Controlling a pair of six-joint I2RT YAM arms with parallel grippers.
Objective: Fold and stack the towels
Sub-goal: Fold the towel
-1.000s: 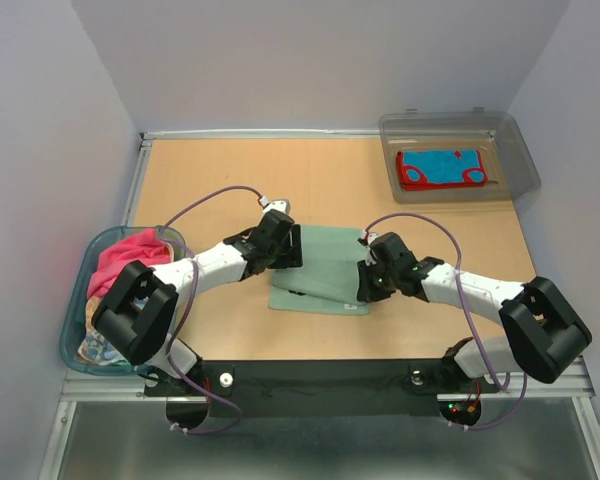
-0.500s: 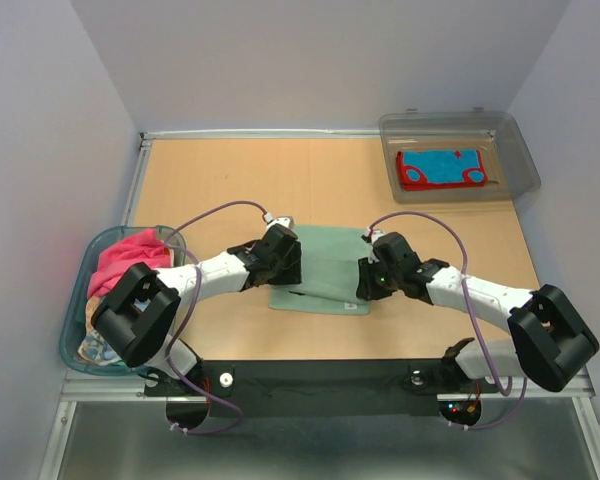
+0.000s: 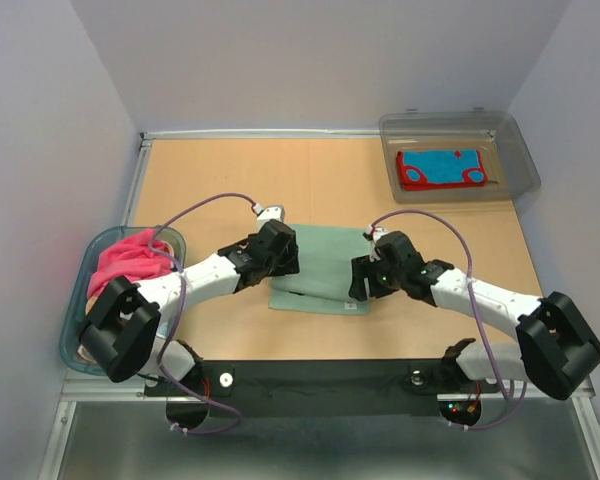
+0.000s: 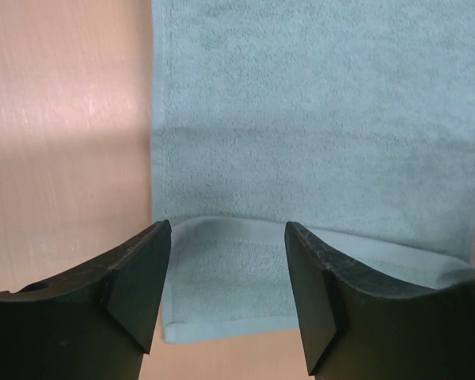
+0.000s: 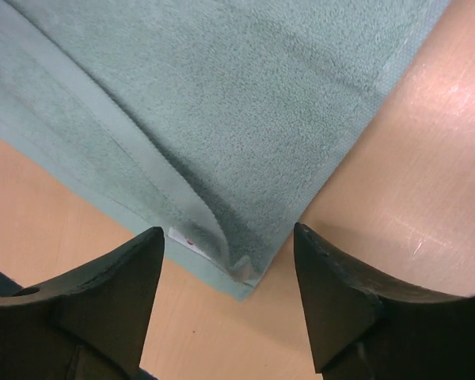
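Observation:
A teal towel [image 3: 320,262] lies folded in the middle of the table, its upper layer set back from the near edge of the lower one. My left gripper [image 3: 288,262] is open over the towel's left side; in the left wrist view the towel [image 4: 317,119] lies flat and its near left corner sits between the fingers of the gripper [image 4: 226,237], untouched. My right gripper [image 3: 360,280] is open at the towel's near right corner. The right wrist view shows that gripper [image 5: 228,237] standing wide around the towel [image 5: 222,95] corner with its white tag, gripping nothing.
A blue-rimmed tub [image 3: 75,335] at the left table edge holds a pink towel [image 3: 130,260] and other cloths. A clear grey bin [image 3: 520,165] at the back right contains a flat blue and red towel [image 3: 445,168]. A metal rail [image 3: 280,133] runs along the far edge.
My right gripper has opened and let go of the towel's near right corner, which now rests on the table. The left gripper has shifted slightly and stays open.

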